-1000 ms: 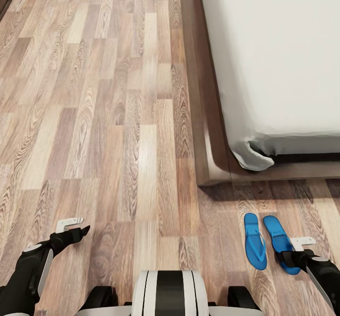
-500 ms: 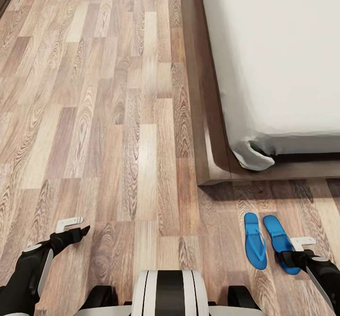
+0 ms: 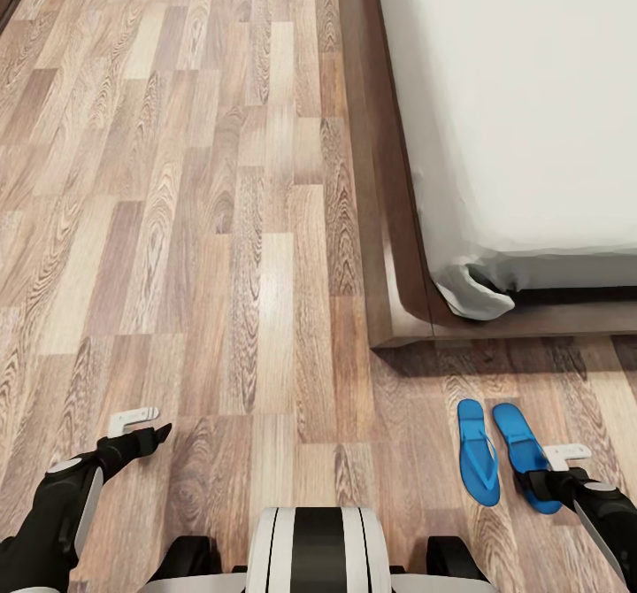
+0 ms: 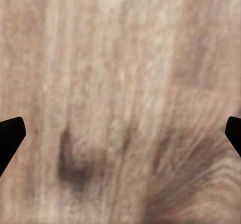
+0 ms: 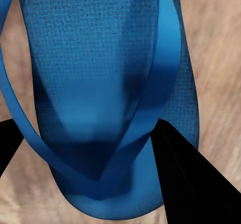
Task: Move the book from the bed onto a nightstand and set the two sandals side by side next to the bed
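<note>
We see the two sandals lying side by side on the floor [image 3: 221,221], just off the near corner of the bed [image 3: 389,248]: the left sandal [image 3: 478,453] and the right sandal [image 3: 522,451], close together and roughly parallel, toes away from the bed. The right gripper [image 3: 553,478] sits over the near end of the right sandal. Its wrist view shows the dark fingers [image 5: 186,179] spread on either side of the strap junction, not pressed onto anything we can confirm, so we judge it open around the sandal rather than pinching it.

These look thin, light and flexible; we expect a foam sole to bend if taken by one end. The strap or the sole's edge seems the best hold.

The head view gives the pair's layout by the bed; the right wrist view gives strap and sole texture. The left gripper [image 3: 133,429] hovers over bare planks, fingertips [image 4: 10,136] wide apart.
</note>
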You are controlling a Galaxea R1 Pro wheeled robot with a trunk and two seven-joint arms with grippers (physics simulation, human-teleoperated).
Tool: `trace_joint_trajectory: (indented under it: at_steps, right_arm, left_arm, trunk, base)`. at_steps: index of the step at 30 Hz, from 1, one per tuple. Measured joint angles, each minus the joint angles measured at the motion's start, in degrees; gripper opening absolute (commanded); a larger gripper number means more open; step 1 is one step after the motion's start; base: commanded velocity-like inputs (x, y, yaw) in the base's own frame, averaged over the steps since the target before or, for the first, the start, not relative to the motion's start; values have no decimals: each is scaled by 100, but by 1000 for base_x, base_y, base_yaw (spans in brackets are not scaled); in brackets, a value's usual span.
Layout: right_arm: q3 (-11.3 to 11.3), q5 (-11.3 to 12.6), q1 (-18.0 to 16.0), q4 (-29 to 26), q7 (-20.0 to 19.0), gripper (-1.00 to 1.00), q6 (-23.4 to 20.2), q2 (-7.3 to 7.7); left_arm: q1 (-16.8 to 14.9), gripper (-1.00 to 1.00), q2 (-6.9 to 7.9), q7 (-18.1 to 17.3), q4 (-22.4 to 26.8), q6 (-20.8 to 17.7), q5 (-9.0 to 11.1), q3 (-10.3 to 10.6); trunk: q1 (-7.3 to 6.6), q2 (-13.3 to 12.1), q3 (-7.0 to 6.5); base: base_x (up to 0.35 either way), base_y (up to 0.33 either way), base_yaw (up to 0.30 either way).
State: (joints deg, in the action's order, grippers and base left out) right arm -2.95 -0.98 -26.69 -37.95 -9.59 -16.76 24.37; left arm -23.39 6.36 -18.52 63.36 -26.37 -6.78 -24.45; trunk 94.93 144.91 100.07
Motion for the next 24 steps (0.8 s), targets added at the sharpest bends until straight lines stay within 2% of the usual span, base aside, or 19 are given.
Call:
trace_joint_trajectory:
  at_steps: [13, 19, 24]
  right_arm:
    - [0, 16, 6, 16, -2, -100, 217, 0]
    - [13, 13, 6, 511, 3, -100, 471, -1]
    - [1, 46, -1, 582, 7, -100, 506, -5]
  left_arm:
    - [4, 100, -1, 0, -4, -1, 2, 0]
    - [2, 100, 0, 0, -4, -3, 4, 0]
    - [3, 100, 0, 0, -6, -1, 4, 0]
  trunk:
    - [0, 0, 0]
    - [0, 0, 0]
    - [-1, 0, 0]
  base:
    - [0, 0, 0]
    - [0, 0, 0]
    - [0, 0, 0]
